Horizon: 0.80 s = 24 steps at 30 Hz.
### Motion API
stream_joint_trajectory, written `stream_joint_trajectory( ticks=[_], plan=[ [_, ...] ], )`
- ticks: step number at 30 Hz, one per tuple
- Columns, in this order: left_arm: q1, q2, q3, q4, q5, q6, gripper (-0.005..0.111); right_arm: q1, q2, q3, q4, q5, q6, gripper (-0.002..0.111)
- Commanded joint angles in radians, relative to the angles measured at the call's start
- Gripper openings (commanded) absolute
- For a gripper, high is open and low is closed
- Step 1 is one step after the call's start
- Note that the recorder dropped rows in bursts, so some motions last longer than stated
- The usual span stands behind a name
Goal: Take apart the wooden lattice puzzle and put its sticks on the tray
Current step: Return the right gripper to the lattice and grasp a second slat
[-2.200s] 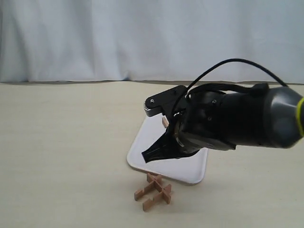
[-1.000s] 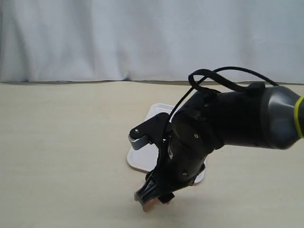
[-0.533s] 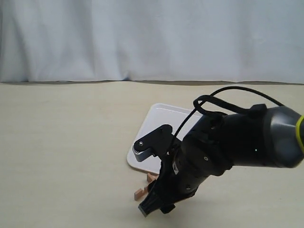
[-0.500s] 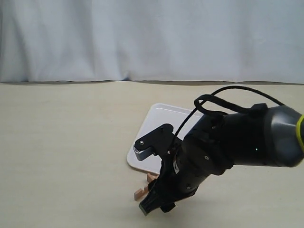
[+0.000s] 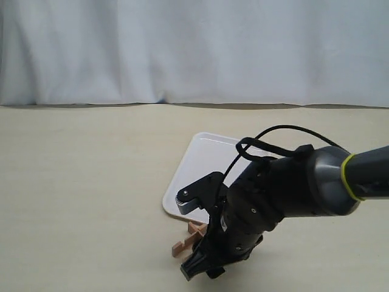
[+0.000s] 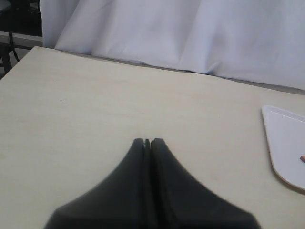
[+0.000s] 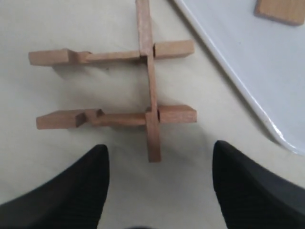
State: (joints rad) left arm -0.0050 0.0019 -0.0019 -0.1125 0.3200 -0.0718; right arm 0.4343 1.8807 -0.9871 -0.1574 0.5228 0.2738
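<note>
Puzzle [image 7: 151,86] lies on the bench [image 7: 71,24] just beside the tray [image 7: 228,62], three sticks [image 7: 47,57] locked; a fourth stick [image 7: 281,9] is on the tray. Right claw [image 7: 159,164] hangs wide, empty: centre it on the cross stick [image 7: 153,138], pinch, lift straight. Left claw [image 6: 147,141] is closed, empty. Exterior view: arm [image 5: 285,194] hides most of the puzzle.

Right gripper [image 7: 159,147], earlier above the tray [image 5: 196,157], now low over the wooden lattice puzzle [image 7: 150,95], jaws wide apart

The right arm [image 5: 285,194] is cased in bulky black and ringed by a yellow-green band [image 5: 347,176]; a black cable [image 5: 267,129] is looped over it.
</note>
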Motion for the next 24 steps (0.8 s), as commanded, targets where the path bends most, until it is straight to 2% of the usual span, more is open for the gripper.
stream_joint_trajectory(
  ticks=[1,5,11,16,24],
  plan=[
    [-0.007,-0.002,0.002,-0.001,-0.009,-0.003,0.000,-0.004,-0.001,0.003,-0.008,-0.036,0.003,0.054],
    [-0.007,-0.002,0.002,-0.001,-0.009,-0.003,0.000,-0.002,0.018,0.003,-0.008,-0.055,0.003,0.039],
    [-0.007,-0.002,0.002,-0.001,-0.009,-0.003,0.000,-0.002,0.024,0.003,-0.008,-0.055,0.003,0.035],
    [-0.007,-0.002,0.002,-0.001,-0.009,-0.003,0.000,-0.002,0.024,0.005,-0.008,-0.051,0.010,0.005],
    [-0.007,-0.002,0.002,-0.001,-0.011,-0.003,0.000,-0.002,0.024,0.005,0.014,-0.033,0.010,0.005]
  ],
)
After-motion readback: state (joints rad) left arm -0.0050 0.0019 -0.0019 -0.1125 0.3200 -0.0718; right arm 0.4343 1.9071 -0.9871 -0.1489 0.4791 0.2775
